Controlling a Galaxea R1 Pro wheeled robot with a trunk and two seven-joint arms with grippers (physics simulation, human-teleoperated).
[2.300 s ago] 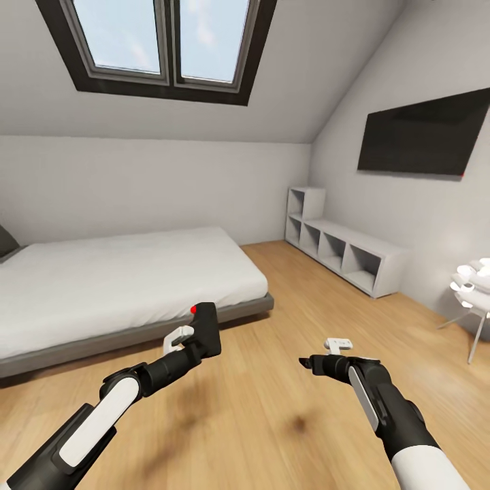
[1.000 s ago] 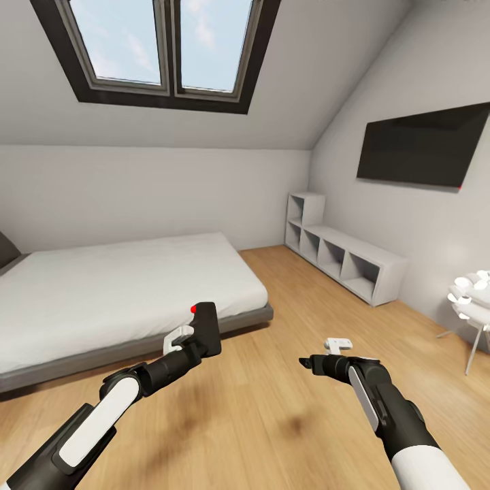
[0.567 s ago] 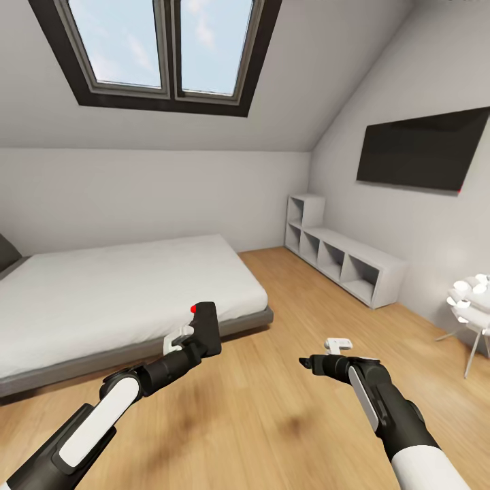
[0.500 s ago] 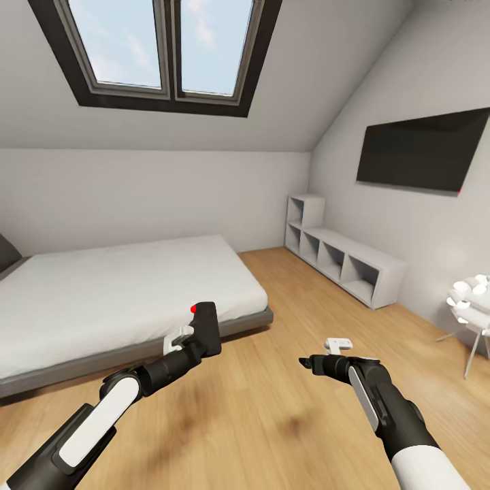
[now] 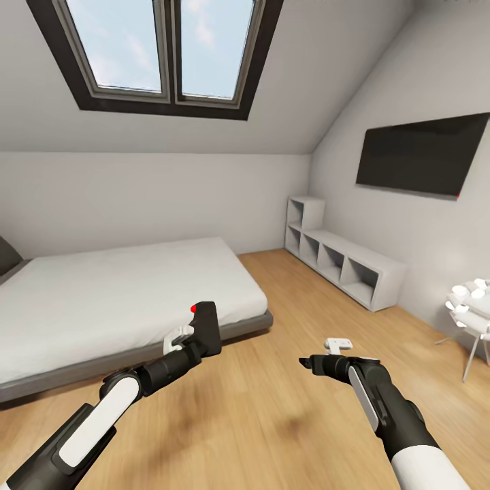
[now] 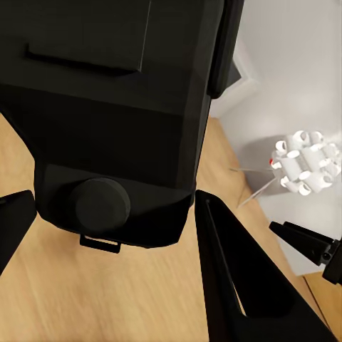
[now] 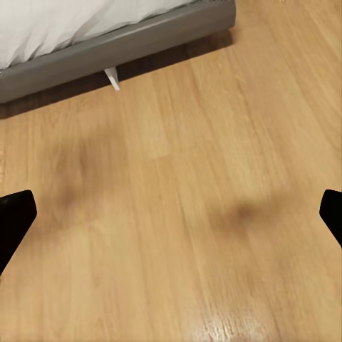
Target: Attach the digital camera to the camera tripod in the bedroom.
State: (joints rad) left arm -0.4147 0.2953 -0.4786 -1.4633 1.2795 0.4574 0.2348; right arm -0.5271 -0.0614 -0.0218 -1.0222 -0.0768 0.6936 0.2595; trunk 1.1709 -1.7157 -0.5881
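Observation:
My left gripper [image 5: 192, 342] is shut on the digital camera [image 5: 207, 329], a small black body with a red spot on top, held above the wood floor in front of the bed. In the left wrist view the black camera [image 6: 121, 107] sits between the dark fingers [image 6: 235, 278]. My right gripper [image 5: 306, 363] hovers over the floor to the right, open and holding nothing. Its fingertips [image 7: 14, 214] stand far apart in the right wrist view. The camera tripod is out of view.
A low grey-framed bed [image 5: 136, 348] with a white mattress lies ahead on the left. A white cube shelf [image 5: 344, 262] runs along the right wall under a black screen [image 5: 418, 155]. A white clustered piece on thin legs [image 5: 469, 306] stands far right. Wood floor [image 5: 272, 422] stretches between.
The whole picture has shifted slightly, so the camera has moved. Both arms keep the same pose, with the digital camera still in the left gripper.

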